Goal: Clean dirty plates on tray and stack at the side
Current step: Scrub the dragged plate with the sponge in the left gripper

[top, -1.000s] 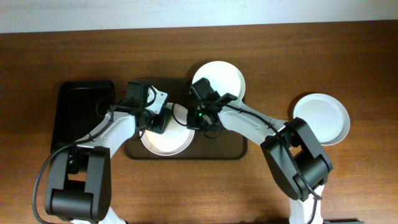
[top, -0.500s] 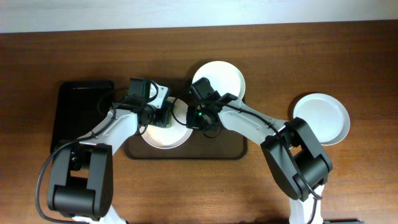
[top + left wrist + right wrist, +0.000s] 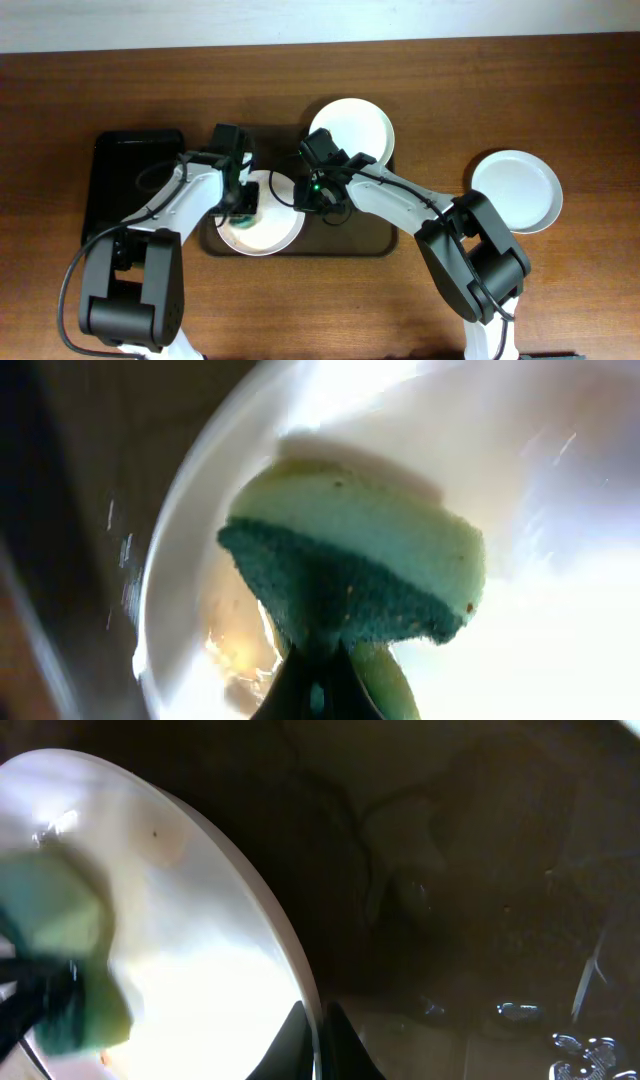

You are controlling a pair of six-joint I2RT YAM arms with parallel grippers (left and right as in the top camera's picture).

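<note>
Since a second ago the left fingers (image 3: pixel 242 203) have drawn back from the middle of the first plate (image 3: pixel 275 232) toward its left side, taking the sponge (image 3: pixel 248 212) with them. That plate has slid a touch leftward. The right fingers (image 3: pixel 310 1050) have barely shifted, and the other two plates lie as they lay.

Well left of the left fingers, a black tray (image 3: pixel 120 190) sits on the tabletop (image 3: pixel 560 80), with the left arm crossing its near corner. The left fingers are clamped on the sponge, whose dark teal scouring layer is toward them and whose paler green foam is beyond. The sponge is set against the plate's inner face near the left rim.

The first plate rests in the brown tray (image 3: pixel 360 240). On its right rim the right fingers are pinched, with the plate's edge running between them. Just beyond the right fingers the second plate (image 3: pixel 355 125) overlaps the brown tray's far edge, partly on it and partly past it. Well right of the right fingers, the third plate (image 3: pixel 517 190) lies alone on the tabletop, off the tray.
</note>
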